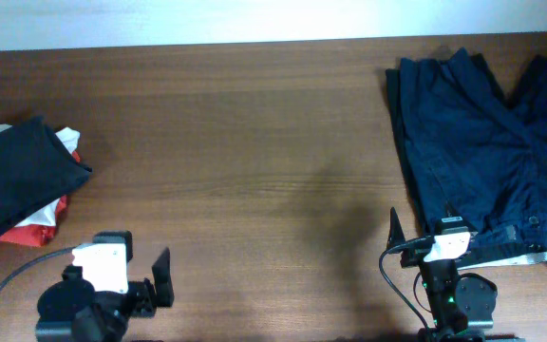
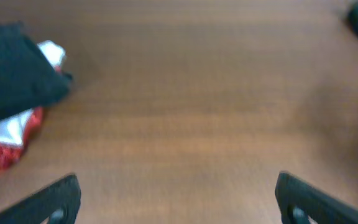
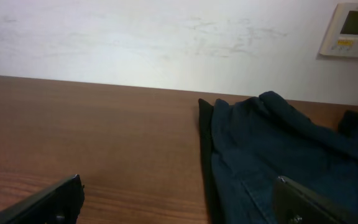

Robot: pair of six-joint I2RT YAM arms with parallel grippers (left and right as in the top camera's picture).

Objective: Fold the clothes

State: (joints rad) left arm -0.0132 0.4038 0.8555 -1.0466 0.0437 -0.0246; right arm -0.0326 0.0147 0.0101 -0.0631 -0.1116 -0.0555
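black T-shirt (image 1: 17,180) overhead, wall panel (image 3: 352,29) right wrist

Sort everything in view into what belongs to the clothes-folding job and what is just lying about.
For the job:
- black soft folded garment, far left
- navy-blue wrinkled garment, far right
- small white and red folded pieces, partly under the black one

Just lying about:
- beige wall control panel
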